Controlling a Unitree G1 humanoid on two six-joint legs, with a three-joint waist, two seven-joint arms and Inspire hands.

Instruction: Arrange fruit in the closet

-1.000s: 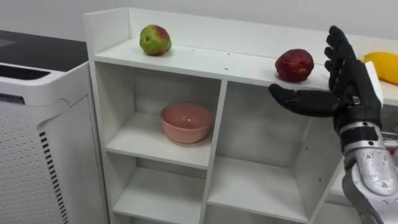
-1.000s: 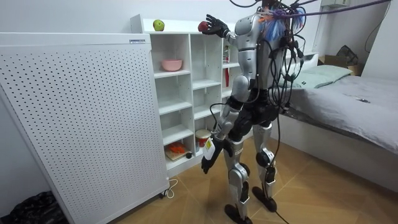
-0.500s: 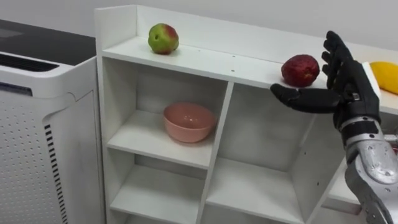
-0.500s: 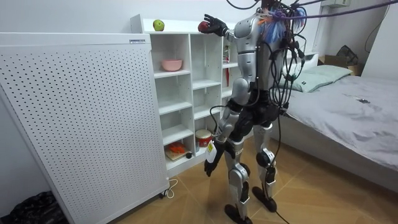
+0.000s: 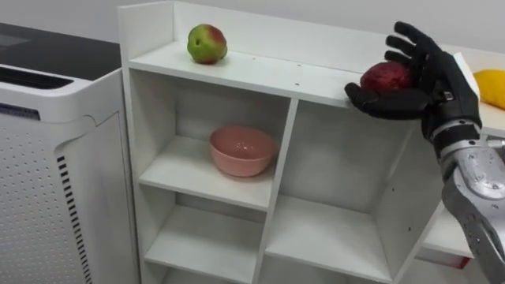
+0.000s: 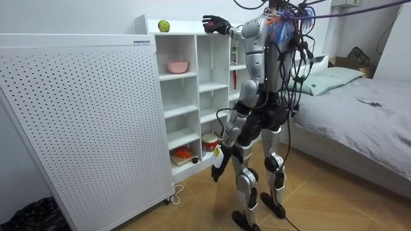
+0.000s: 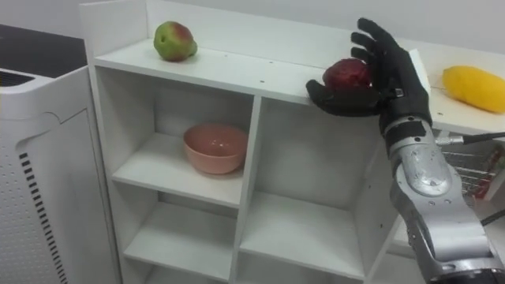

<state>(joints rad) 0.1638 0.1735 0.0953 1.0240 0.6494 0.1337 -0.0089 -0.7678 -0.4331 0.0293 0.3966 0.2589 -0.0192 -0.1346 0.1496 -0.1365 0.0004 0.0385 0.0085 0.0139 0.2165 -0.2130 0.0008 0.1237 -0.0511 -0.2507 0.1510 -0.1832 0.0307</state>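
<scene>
Now my right hand [image 5: 438, 85] is up at the top board of the white closet [image 5: 268, 75], starting to close round the dark red fruit [image 5: 385, 76]. My thumb lies across the front of the fruit, low down, and my fingers point up, still open, behind it, so the fruit sits between them. It is near the middle of the top board, above the compartment right of the upright that splits the shelves. My thumb hides its underside, so I cannot tell whether it rests on the board or is lifted clear.

Further left on the same board stands a green and red apple [image 5: 207, 43], well apart from my hand. A yellow fruit [image 5: 491, 85] lies just to the right of my wrist. One shelf down, in the left compartment, a pink bowl [image 5: 242, 150] stands upright. A white perforated panel [image 5: 47, 166] stands against the closet's left side.

From the room view I stand upright, facing the closet with my right arm raised to its top. My left hand [image 6: 216, 172] hangs low beside my thigh, and what it is doing I cannot tell. A bed [image 6: 359, 109] stands behind me
</scene>
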